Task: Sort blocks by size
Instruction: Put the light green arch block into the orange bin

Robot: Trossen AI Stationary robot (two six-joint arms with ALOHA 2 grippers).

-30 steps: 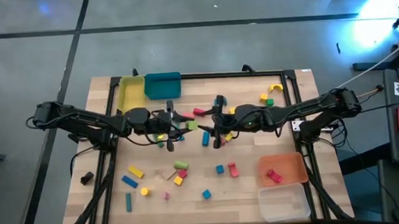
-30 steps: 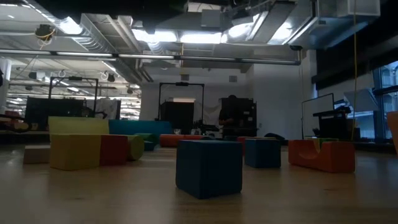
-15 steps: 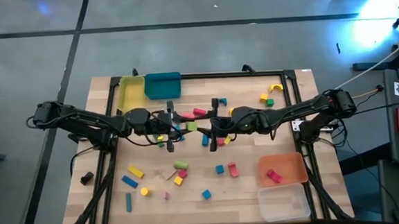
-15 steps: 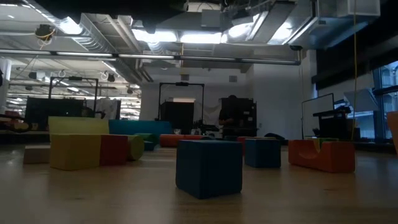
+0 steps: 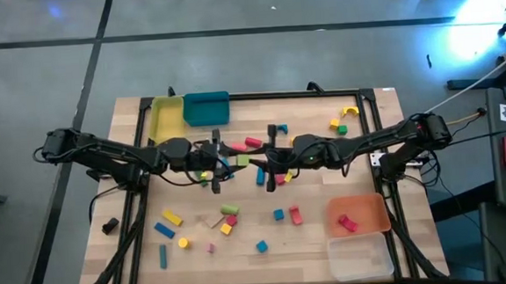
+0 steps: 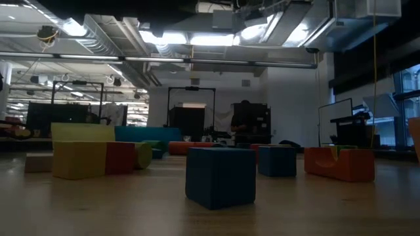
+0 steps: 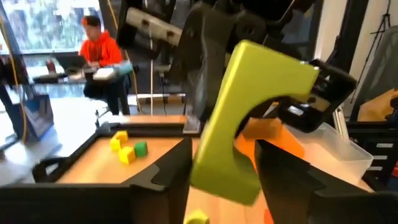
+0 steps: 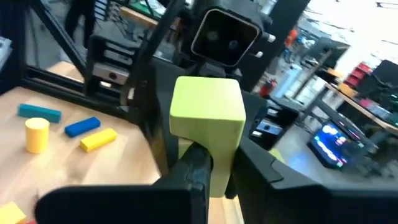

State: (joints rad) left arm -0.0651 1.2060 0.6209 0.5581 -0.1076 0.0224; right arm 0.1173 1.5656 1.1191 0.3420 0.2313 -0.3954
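At mid-table, a smooth yellow-green arch block [image 8: 208,112] is clamped by the right gripper [image 5: 269,163] while flanked by the left gripper's [image 5: 221,158] spread fingers [image 7: 163,171].

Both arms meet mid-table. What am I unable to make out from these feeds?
- High view: the green block is too small and crowded between the left gripper and the right gripper to judge its shape.
- Low view: both arms are cut off above the frame.
- Left wrist view: the block hides the table ahead.
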